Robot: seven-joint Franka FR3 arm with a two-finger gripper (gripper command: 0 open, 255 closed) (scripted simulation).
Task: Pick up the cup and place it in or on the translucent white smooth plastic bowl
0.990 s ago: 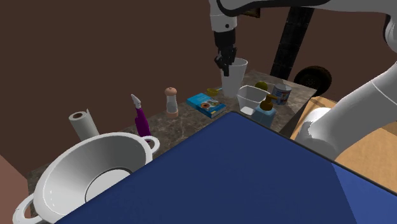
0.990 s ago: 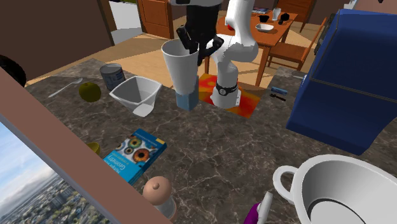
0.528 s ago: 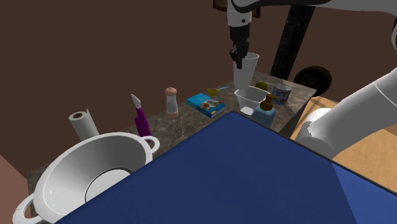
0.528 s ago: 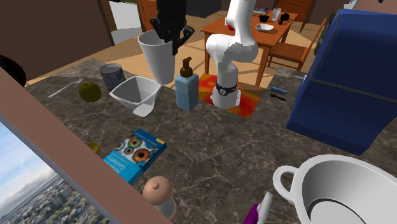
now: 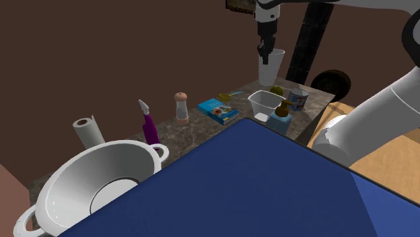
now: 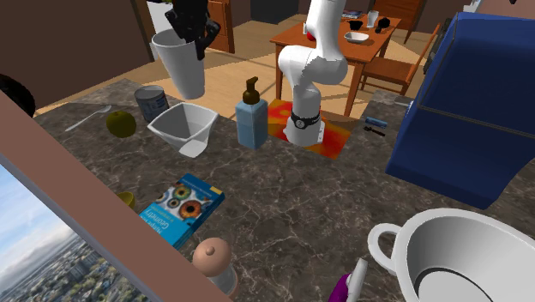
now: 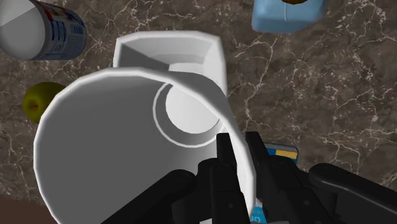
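My black gripper [image 7: 236, 147] clamps the wall of the tall white cup [image 7: 108, 146], which hangs above the white squarish bowl [image 7: 167, 46]; I should centre it, then lower slowly.

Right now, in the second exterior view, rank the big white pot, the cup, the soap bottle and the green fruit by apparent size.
1. white pot, nearest the camera, so inflated.
2. cup.
3. soap bottle, narrower than the cup.
4. green fruit.
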